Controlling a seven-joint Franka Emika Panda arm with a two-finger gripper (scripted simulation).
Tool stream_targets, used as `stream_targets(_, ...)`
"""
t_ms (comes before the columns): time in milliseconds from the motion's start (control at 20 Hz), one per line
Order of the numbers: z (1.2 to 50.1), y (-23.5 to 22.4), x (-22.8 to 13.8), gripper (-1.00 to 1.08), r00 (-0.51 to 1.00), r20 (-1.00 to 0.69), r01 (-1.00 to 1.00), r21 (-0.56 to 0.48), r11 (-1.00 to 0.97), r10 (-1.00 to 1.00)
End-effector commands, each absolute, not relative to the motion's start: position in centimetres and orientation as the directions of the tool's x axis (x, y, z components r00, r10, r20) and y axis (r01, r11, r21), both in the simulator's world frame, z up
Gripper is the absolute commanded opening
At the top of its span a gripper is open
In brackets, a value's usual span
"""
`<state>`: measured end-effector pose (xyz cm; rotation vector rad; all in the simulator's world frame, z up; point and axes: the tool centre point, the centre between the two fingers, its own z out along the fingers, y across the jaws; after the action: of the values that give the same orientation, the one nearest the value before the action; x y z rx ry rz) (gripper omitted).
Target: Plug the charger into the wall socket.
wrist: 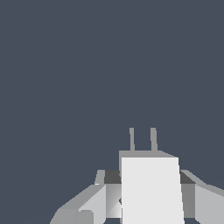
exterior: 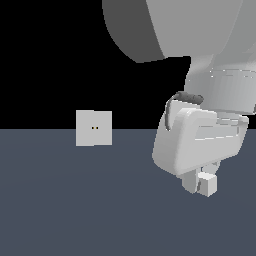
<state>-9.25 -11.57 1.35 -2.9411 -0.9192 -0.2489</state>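
With the hand (exterior: 200, 182) closed on the charger (exterior: 207, 184), held just above the table (exterior: 75, 200) and well apart from the wall socket (exterior: 93, 128) toward the exterior view's left, any grip slippage or prong (wrist: 142, 139) misalignment risks jamming against the plate.

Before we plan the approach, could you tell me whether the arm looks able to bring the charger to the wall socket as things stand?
Probably yes. The gripper is shut on the charger, and the floor between it and the wall socket looks bare, so nothing visible blocks the way. Whether the arm stretches that far cannot be told.
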Motion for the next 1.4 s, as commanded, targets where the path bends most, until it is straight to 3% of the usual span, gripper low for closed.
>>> stream_targets(0,1.6,-11.0,-9.1,-1.0,0.815,0.169,0.563,0.0,-0.827,0.555)
stream_targets(1350,7.5,2.8,-4.0,-1.0,0.934,0.171,0.318,0.0,-0.948,0.314)
